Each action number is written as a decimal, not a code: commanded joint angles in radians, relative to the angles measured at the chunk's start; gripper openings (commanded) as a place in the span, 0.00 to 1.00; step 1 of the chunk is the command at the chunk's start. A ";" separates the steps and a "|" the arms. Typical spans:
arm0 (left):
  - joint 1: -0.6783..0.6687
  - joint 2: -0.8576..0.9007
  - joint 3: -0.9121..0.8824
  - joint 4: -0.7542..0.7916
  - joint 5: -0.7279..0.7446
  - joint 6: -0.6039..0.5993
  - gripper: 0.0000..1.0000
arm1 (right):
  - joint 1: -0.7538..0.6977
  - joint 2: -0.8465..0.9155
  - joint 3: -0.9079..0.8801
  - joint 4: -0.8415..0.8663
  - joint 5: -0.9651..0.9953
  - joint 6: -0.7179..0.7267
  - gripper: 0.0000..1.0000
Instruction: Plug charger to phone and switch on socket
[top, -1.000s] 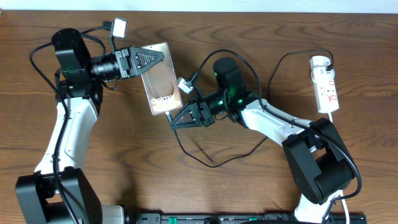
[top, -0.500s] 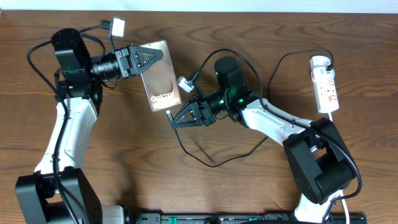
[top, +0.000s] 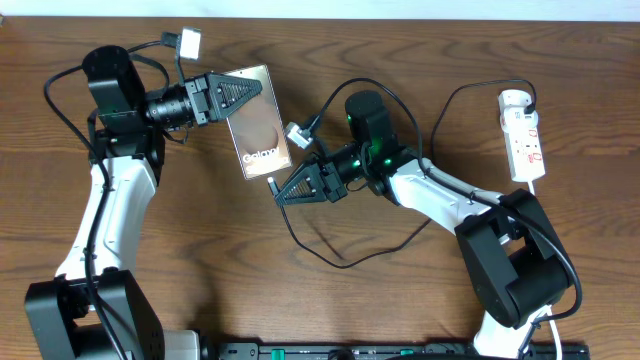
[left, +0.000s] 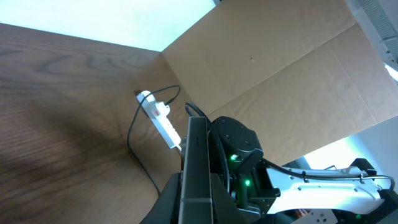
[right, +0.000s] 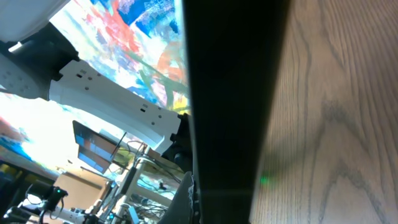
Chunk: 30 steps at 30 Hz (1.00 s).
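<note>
The phone (top: 258, 120), brown-gold with "Galaxy" lettering, is held off the table, tilted, by my left gripper (top: 243, 96), which is shut on its upper end. In the left wrist view the phone (left: 197, 155) shows edge-on between the fingers. My right gripper (top: 278, 193) is at the phone's lower end, shut on the connector end of the charger; its black cable (top: 340, 263) loops over the table to a plug (top: 527, 100) in the white socket strip (top: 524, 140) at the far right. A dark slab (right: 230, 93) fills the right wrist view, hiding the connector tip.
The socket strip also shows in the left wrist view (left: 160, 119), with a brown cardboard wall (left: 280, 56) behind it. White camera-cable connectors hang by the left arm (top: 190, 43) and the right arm (top: 296, 135). A black rail (top: 400, 351) runs along the table's front edge.
My right gripper has stayed still at the phone's lower end. The left gripper and phone have barely shifted.
</note>
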 joint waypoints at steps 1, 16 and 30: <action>-0.002 -0.003 0.010 0.006 0.039 0.018 0.08 | 0.007 -0.005 0.005 0.004 -0.028 -0.007 0.01; 0.001 -0.003 0.010 0.006 0.007 -0.033 0.07 | 0.000 -0.005 0.005 0.068 -0.028 -0.017 0.01; 0.059 -0.003 0.010 0.097 -0.043 -0.136 0.07 | -0.019 0.001 0.005 0.067 -0.027 -0.070 0.01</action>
